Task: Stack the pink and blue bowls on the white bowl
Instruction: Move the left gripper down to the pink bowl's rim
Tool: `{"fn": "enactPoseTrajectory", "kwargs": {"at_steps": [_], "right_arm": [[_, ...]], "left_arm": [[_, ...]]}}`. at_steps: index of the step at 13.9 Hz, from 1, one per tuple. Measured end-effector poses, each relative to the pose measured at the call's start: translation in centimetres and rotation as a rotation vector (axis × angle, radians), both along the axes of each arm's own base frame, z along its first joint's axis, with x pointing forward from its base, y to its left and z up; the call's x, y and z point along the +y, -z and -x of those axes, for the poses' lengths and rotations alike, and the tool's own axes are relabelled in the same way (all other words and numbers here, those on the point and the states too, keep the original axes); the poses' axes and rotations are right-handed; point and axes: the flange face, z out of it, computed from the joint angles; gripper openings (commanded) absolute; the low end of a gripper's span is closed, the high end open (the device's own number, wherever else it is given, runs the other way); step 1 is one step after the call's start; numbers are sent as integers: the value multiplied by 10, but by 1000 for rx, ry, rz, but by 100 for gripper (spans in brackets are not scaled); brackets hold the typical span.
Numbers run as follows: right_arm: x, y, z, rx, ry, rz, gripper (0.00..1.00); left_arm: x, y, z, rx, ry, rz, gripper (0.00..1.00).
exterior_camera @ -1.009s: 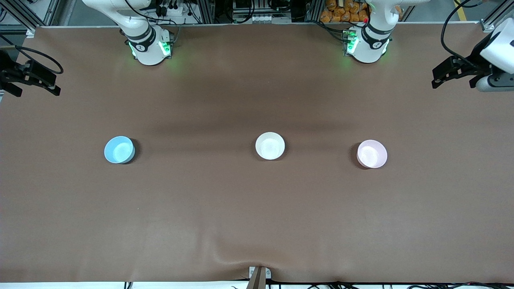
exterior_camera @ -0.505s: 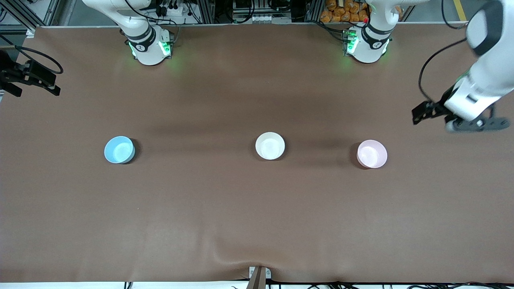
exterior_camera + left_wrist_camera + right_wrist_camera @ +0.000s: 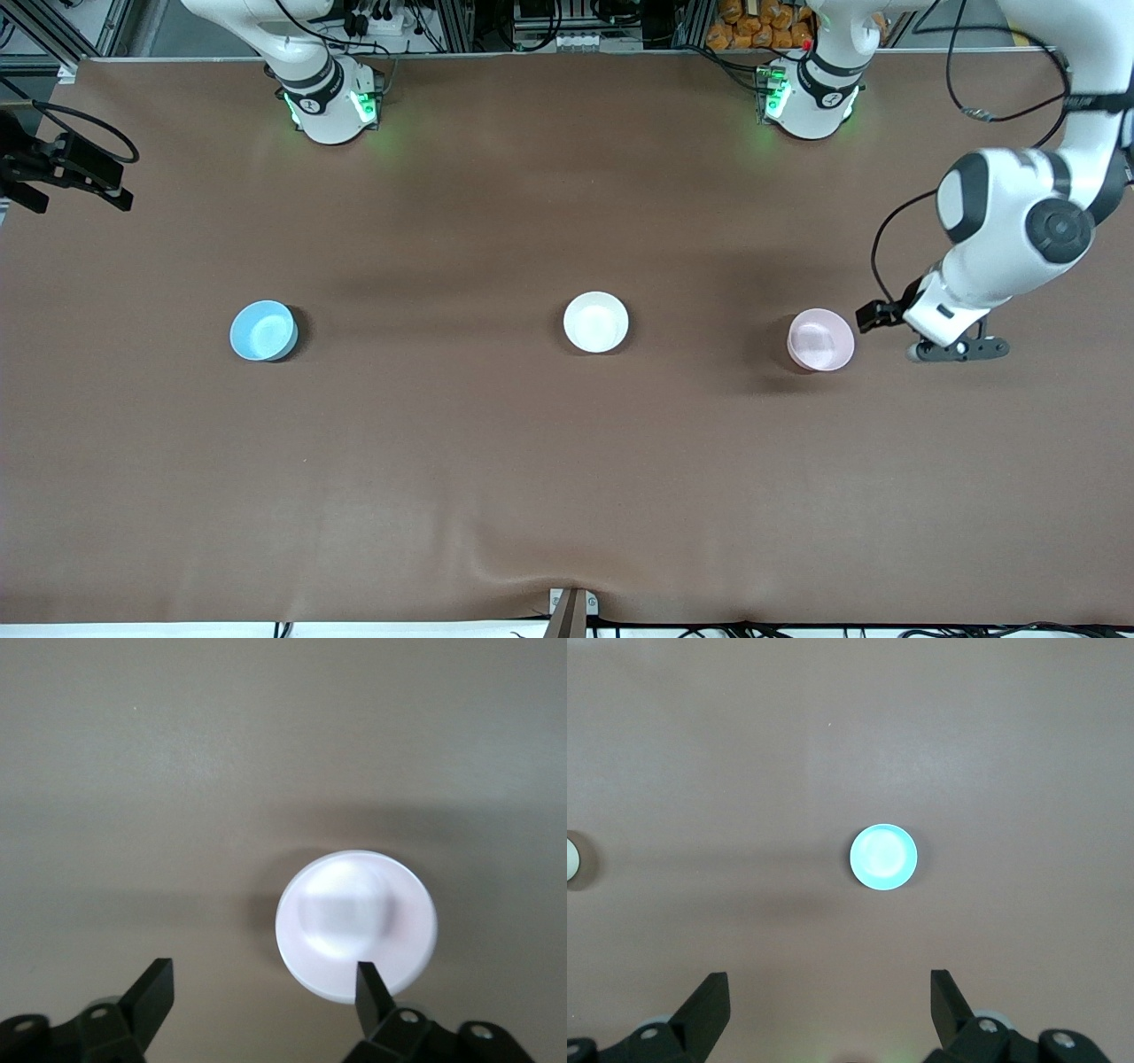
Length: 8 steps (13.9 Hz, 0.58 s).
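Three small bowls stand in a row across the brown table: the blue bowl (image 3: 263, 330) toward the right arm's end, the white bowl (image 3: 595, 322) in the middle, the pink bowl (image 3: 821, 339) toward the left arm's end. My left gripper (image 3: 879, 314) is still well above the pink bowl (image 3: 356, 923), open and empty (image 3: 262, 973); one finger (image 3: 370, 988) overlaps the bowl's rim in the left wrist view. My right gripper (image 3: 53, 173) waits high at the table's end, open (image 3: 827, 983). Its wrist view shows the blue bowl (image 3: 883, 857) well below.
The bases (image 3: 332, 102) (image 3: 811, 97) of two other arms stand at the table's edge farthest from the front camera. The brown cloth (image 3: 567, 461) has a wrinkle by a small clamp (image 3: 571, 607) at the nearest edge. Bare cloth separates the bowls widely.
The left arm has swung in from the table's end and come down toward the pink bowl. The right arm and all three bowls have stayed put.
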Motion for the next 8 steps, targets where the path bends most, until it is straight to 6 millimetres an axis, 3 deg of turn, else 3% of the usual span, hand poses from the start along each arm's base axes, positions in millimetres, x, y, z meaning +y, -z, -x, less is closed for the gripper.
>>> {"fn": "enactPoseTrajectory", "kwargs": {"at_steps": [3,6,7,8], "right_arm": [[0,0,0,0,0,0,100],[0,0,0,0,0,0,100],[0,0,0,0,0,0,100],[0,0,0,0,0,0,100]], "left_arm": [[10,52,1,14,-18,9,73],[8,76,2,29,-16,14,54],[7,80,2,33,-15,15,40],[7,84,2,34,-15,16,17]]}}
